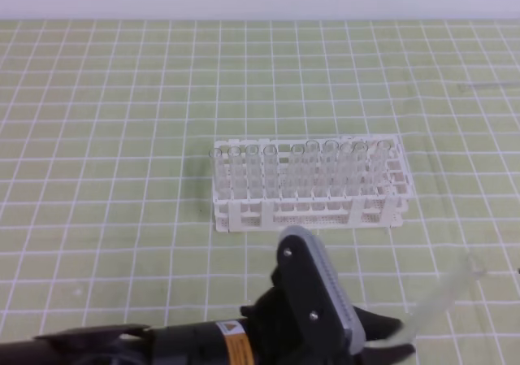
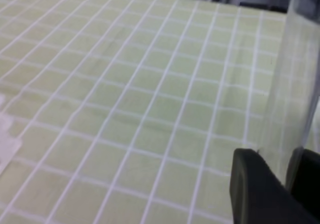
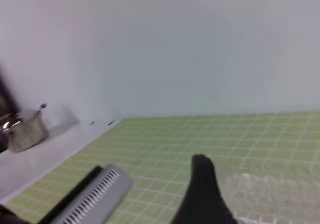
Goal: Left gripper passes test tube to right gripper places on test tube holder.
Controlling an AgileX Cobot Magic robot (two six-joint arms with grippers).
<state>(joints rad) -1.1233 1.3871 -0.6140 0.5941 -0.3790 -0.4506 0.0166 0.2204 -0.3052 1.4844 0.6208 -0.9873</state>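
At the bench's near edge, my left hand (image 2: 287,176) grips the test tube (image 1: 443,296); my right hand's state I cannot tell.

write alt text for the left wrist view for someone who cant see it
A clear test tube stands nearly upright at the right edge, its lower end between the left gripper's black fingers. Behind it stretches a green grid mat.
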